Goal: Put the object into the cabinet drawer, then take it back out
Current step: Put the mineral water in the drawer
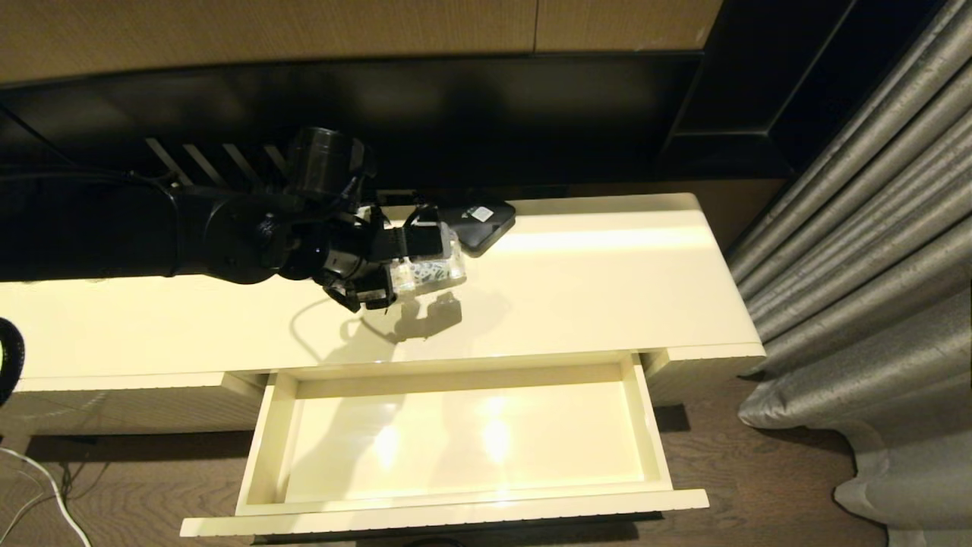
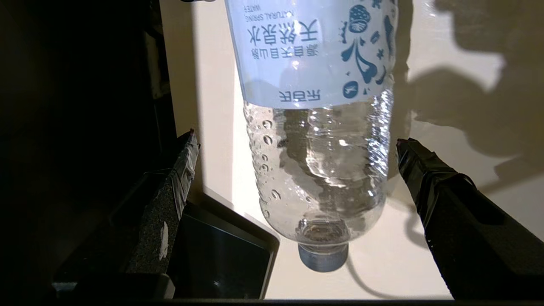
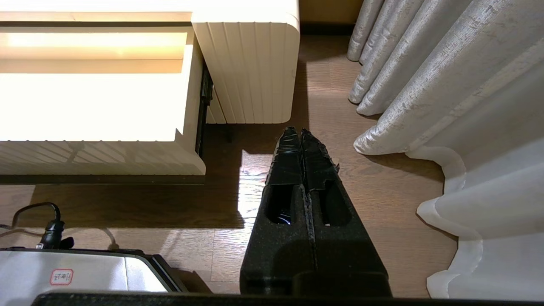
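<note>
From my left wrist I read the label (image 2: 314, 51) on the water bottle (image 2: 318, 170), upside down in that view: "NATURAL SPRING WATER" in small letters, lines of Chinese characters beside it, and a three-character brand in blue at the label's edge. Low in my right wrist view, a small white sticker (image 3: 62, 276) with a red border sits on a grey box (image 3: 76, 272); its marks are too small for me to read.

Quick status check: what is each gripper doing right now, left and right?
Left gripper: open, fingers either side of the water bottle on the cabinet top, not gripping it.
Right gripper: shut, empty, low beside the cabinet.
</note>
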